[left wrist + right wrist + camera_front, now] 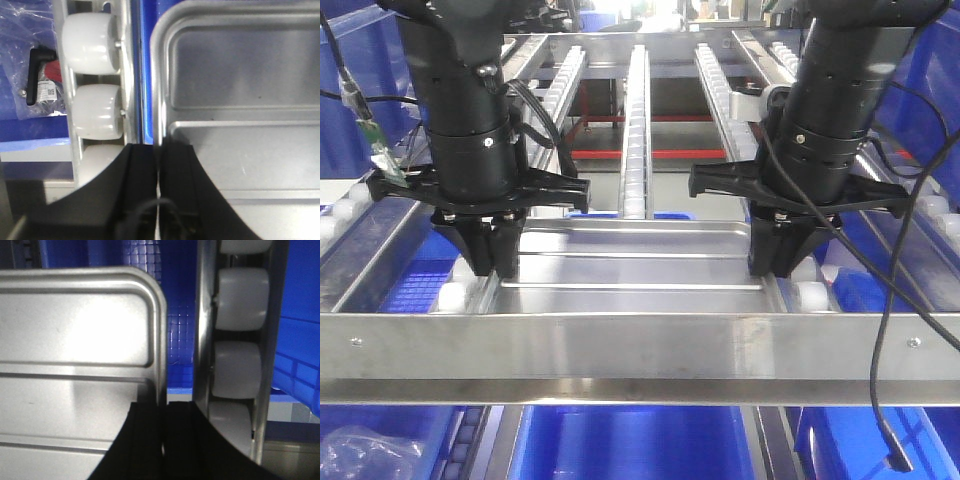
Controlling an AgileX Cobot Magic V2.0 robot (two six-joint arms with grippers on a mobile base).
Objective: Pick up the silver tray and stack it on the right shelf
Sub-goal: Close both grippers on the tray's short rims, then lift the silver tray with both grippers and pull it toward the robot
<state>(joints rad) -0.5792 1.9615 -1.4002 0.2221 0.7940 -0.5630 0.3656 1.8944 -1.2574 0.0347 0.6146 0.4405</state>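
Spanning the gap between roller rails (pixel 237 340) just behind the crossbar (pixel 640 345) of the right shelf (pixel 635 120), the silver tray (pixel 640 265) is clamped at both side rims, left gripper (pixel 492 262) and right gripper (pixel 770 262) pinched narrow.

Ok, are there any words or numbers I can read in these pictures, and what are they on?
No words or numbers can be read anywhere.
White sticker inside the plastic bag: a square code and tiny print, too blurred to read.
No writing shows on the silver tray or the right shelf.
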